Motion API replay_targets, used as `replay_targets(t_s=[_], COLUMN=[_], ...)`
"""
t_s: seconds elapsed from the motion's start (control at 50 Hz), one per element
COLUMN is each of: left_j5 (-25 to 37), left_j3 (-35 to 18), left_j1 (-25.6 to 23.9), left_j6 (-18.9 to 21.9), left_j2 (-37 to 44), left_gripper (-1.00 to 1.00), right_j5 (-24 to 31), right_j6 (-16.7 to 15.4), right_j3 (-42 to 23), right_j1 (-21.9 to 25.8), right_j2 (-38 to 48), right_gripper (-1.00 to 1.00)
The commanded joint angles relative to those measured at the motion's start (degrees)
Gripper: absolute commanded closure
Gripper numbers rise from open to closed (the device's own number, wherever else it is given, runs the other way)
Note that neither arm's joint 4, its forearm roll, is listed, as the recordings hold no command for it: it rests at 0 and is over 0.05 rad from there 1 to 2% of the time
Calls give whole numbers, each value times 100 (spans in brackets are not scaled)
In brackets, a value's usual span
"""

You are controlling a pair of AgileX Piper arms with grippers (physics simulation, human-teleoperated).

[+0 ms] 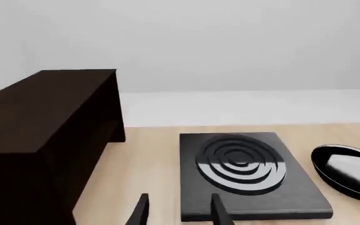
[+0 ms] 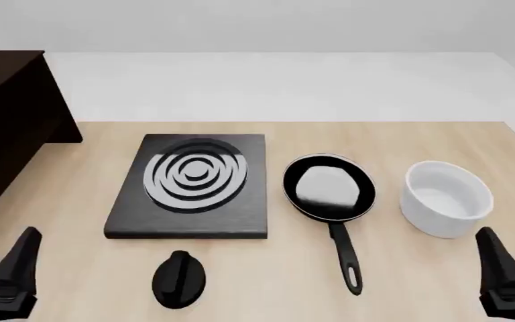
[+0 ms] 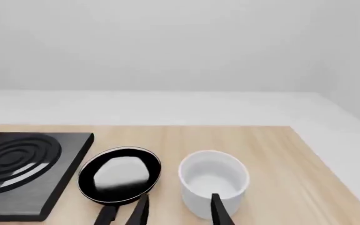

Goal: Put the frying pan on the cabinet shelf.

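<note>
The pan point(image 2: 329, 187) lies flat on the table point(image 2: 418, 275) just right of the stove plate point(image 2: 190, 186), the bowl point(image 2: 446, 198) beyond it, the cabinet point(image 2: 3, 127) far left, while both grippers, left point(image 1: 176, 211) and right point(image 3: 178, 211), hover spread and empty.

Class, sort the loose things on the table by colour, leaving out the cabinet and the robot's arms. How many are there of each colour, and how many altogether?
Black: 3, the stove plate, the frying pan and a small oval object
White: 1, the bowl
Total: 4
</note>
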Motion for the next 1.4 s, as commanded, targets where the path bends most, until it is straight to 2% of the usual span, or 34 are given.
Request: replay_targets(t_s=[0.02,0.08,0.2,0.28,0.34,0.36,0.4,0.44,0.5,0.52,0.58,0.66,0.72,0.78,0.82,0.88,0.92,0.94,0.98,1.04,1.08,1.1,1.12,1.16,1.2,1.28,1.32,1.4], left_j5=[100,303,610,1027,1222,1343,1494,1622,1922,1969,2131,2332,2404,2428,2388,2419,2409,2427,2489,2565,2580,2619,2639,2679,2661,2613,2526,2347], left_j3=[-139,-296,-466,-885,-1043,-1085,-1176,-1229,-1387,-1451,-1672,-1818,-1912,-1961,-1971,-1975,-2018,-2024,-2000,-1943,-1890,-1909,-1953,-2024,-2077,-2189,-2244,-2305], left_j1=[-82,-106,-234,-258,-306,-378,-482,-548,-618,-587,-540,-582,-520,-392,-307,-384,-266,-298,-359,-490,-528,-577,-564,-604,-581,-653,-681,-790], left_j6=[-144,-341,-321,-445,-435,-458,-258,-269,-104,-81,-151,-57,-105,-215,-347,-365,-575,-524,-498,-445,-480,-453,-438,-556,-553,-627,-612,-312], left_j2=[-140,-149,-150,-151,-153,-151,-152,-148,-136,-133,-37,33,82,184,215,298,402,412,417,435,498,524,521,638,724,976,1120,1428], left_gripper=[-100,-100,-100,-100,-100,-100,-100,-100,-100,-100,-100,-100,-100,-100,-100,-100,-100,-100,-100,-100,-100,-100,-100,-100,-100,-100,-100,-100], right_j5=[72,249,575,861,1193,1240,1410,1544,1701,1871,2386,2830,2969,3024,3044,3077,3179,3224,3322,3411,3451,3487,3362,3303,3319,3396,3475,3545], right_j6=[20,1,-331,-253,291,302,351,345,639,696,487,382,221,-83,20,-175,-66,-15,306,-163,170,617,768,490,714,817,678,522], right_j3=[-116,-287,-731,-971,-1210,-1265,-1408,-1518,-1694,-1820,-2202,-2446,-2540,-2639,-2748,-2844,-2953,-3023,-3158,-3428,-3506,-3573,-3474,-3451,-3442,-3480,-3470,-3488], right_j1=[198,289,585,650,678,568,568,655,776,826,995,1109,1154,1234,1213,1272,1195,1198,1202,1468,1568,1573,1592,1741,1731,1944,2041,2081], right_j2=[-61,-39,42,16,-106,-75,-72,62,501,401,272,257,345,532,670,835,1153,1253,1495,1930,2103,2228,2254,2486,2664,3018,3197,3426], right_gripper=[-100,-100,-100,-100,-100,-100,-100,-100,-100,-100,-100,-100,-100,-100,-100,-100,-100,-100,-100,-100,-100,-100,-100,-100,-100,-100,-100,-100])
